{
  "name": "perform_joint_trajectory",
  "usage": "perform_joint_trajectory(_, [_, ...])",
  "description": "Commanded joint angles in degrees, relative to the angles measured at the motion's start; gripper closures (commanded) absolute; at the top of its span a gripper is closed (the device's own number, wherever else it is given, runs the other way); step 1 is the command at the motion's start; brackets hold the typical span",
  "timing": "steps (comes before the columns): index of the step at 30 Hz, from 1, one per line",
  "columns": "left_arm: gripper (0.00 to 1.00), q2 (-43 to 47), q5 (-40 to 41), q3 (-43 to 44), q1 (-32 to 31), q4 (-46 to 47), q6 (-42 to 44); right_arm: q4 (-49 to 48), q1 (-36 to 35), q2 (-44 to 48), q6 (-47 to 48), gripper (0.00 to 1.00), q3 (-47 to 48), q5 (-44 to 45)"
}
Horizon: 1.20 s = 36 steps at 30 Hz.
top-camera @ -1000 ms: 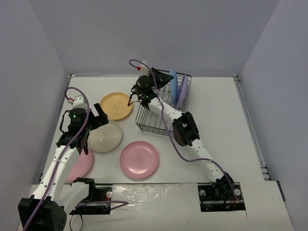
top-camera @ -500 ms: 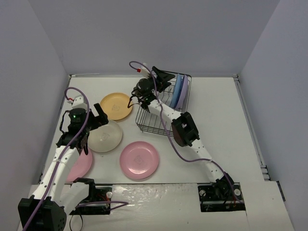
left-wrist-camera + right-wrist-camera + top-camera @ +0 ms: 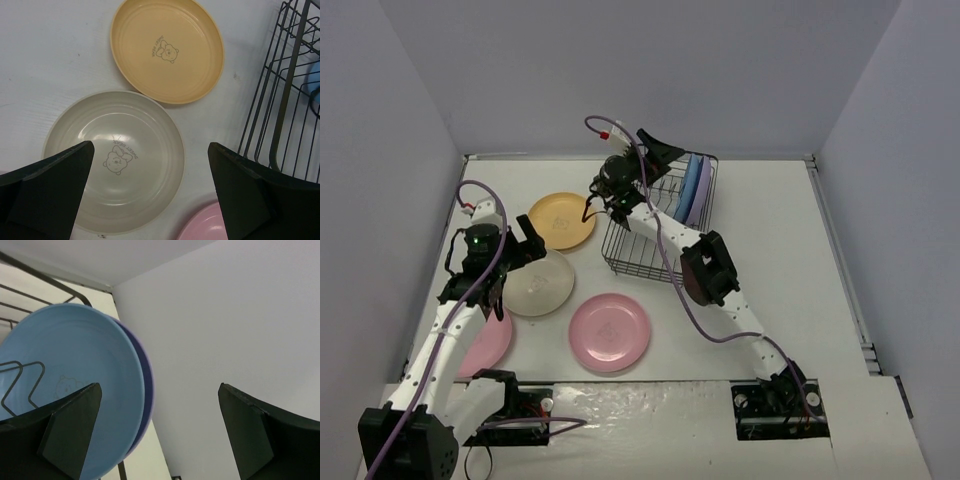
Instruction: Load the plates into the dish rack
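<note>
The black wire dish rack [image 3: 642, 243] holds a blue plate [image 3: 689, 184] on edge against a lavender plate [image 3: 703, 190] at its far end. My right gripper [image 3: 663, 153] hovers open just left of them, holding nothing. In the right wrist view the blue plate [image 3: 75, 385] and the lavender plate's rim [image 3: 147, 390] stand free beside the open right gripper [image 3: 160, 387]. On the table lie a yellow-orange plate [image 3: 561, 220], a cream plate [image 3: 538, 283] and two pink plates [image 3: 610, 332] [image 3: 492, 343]. My left gripper [image 3: 515, 266] hangs open above the cream plate [image 3: 115, 162].
White walls close in the table on three sides. The rack's near half shows bare tines [image 3: 295, 95]. The yellow-orange plate [image 3: 167, 50] lies beyond the cream one, and a pink plate's rim [image 3: 200, 231] shows at the bottom of the left wrist view.
My right gripper went from shut on the blue plate to open and drew slightly up and away. The blue plate now leans on the lavender one. The left arm stayed still.
</note>
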State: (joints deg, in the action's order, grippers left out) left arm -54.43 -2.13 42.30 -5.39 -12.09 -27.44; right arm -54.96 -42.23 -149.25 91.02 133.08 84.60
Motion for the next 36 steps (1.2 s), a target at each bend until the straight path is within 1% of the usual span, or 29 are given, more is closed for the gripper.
perform_joint_trajectory(1, [0.03,-2.09,-1.21,3.76,0.47,1.62,-0.14,20.83,-5.03,13.88,-27.31,0.00,1.48,-2.21])
perform_joint_trajectory(2, [0.03,-2.28,-1.21,4.13,0.47,1.24,-0.28,26.29,-5.68,14.91,-32.87,0.00,2.49,-3.69])
perform_joint_trajectory(4, [0.03,-2.35,-1.65,4.84,0.47,0.91,-0.33,45.71,-6.62,17.44,-52.01,0.00,7.15,-13.17])
perform_joint_trajectory(5, [0.03,-2.27,-1.88,5.12,0.47,0.84,-0.33,57.46,-6.78,19.15,-63.50,0.00,9.80,-21.89])
perform_joint_trajectory(6, [0.03,-2.06,-1.98,5.29,0.47,0.78,-0.34,69.24,-6.15,21.62,-75.28,0.00,11.57,-35.71])
perform_joint_trajectory(7, [0.03,-1.90,-1.88,5.56,0.47,0.46,-0.39,73.13,-4.04,24.48,-80.75,0.00,9.33,-47.73])
perform_joint_trajectory(8, [0.03,-1.83,-1.81,6.03,0.47,-0.06,-0.40,74.25,-2.38,27.39,-85.55,0.00,6.05,-56.94])
perform_joint_trajectory(9, [0.03,-1.82,-1.76,6.69,0.47,-0.76,-0.35,72.98,-1.10,30.33,-89.78,0.00,1.90,-63.75])
perform_joint_trajectory(11, [0.03,-1.82,-1.84,7.53,0.55,-2.88,-0.24,68.37,1.82,38.80,-94.84,0.00,-10.26,-76.23])
perform_joint_trajectory(12, [0.03,-1.82,-1.92,7.88,0.55,-3.73,-0.25,66.99,2.33,43.42,-97.58,0.00,-16.52,-77.55])
perform_joint_trajectory(14, [0.03,-1.33,-3.02,7.79,0.51,-4.62,-0.95,61.81,2.42,50.53,-97.75,0.00,-25.84,-76.47])
perform_joint_trajectory(16, [0.03,-0.26,-4.69,7.09,0.59,-4.97,-1.74,59.26,2.67,56.55,-98.70,0.00,-30.87,-76.20])
perform_joint_trajectory(17, [0.03,0.75,-5.63,6.34,0.62,-5.27,-3.18,58.00,3.14,60.10,-100.00,0.00,-36.26,-75.96])
perform_joint_trajectory(19, [0.03,1.97,-7.66,4.15,0.45,-5.59,-6.73,58.28,4.13,65.73,-104.12,0.00,-40.69,-75.60])
perform_joint_trajectory(21, [0.03,4.05,-12.24,1.09,0.20,-4.13,-9.06,57.84,5.05,70.07,-106.90,0.00,-47.43,-74.85])
perform_joint_trajectory(22, [0.03,4.29,-14.01,-0.44,0.15,-3.51,-10.30,57.40,5.08,72.11,-108.25,0.00,-48.33,-74.53])
perform_joint_trajectory(24, [0.03,7.13,-16.47,-4.49,-1.12,-2.59,-13.46,55.53,5.55,78.14,-111.76,0.00,-56.15,-71.72])
perform_joint_trajectory(26, [0.03,9.28,-15.81,-7.45,-4.11,-4.17,-14.75,53.75,6.28,83.04,-114.27,0.00,-62.33,-69.51])
perform_joint_trajectory(28, [0.03,11.13,-13.70,-10.02,-10.05,-6.07,-16.19,52.80,7.26,87.47,-115.96,0.00,-67.99,-67.84])
perform_joint_trajectory(30, [0.03,12.51,-10.57,-12.10,-15.49,-6.28,-18.86,53.66,7.60,89.29,-116.65,0.00,-70.36,-68.05])
perform_joint_trajectory(31, [0.03,12.81,-9.13,-12.75,-15.88,-6.57,-19.14,53.82,7.60,89.40,-116.76,0.00,-70.50,-68.08])
perform_joint_trajectory(33, [0.03,14.01,-5.68,-14.09,-21.56,-8.24,-21.53,55.22,7.67,91.06,-116.70,0.00,-72.35,-68.87])
perform_joint_trajectory(36, [0.03,15.48,-3.29,-15.68,-24.19,-11.64,-23.16,57.19,7.60,93.63,-116.93,0.00,-74.85,-69.69])
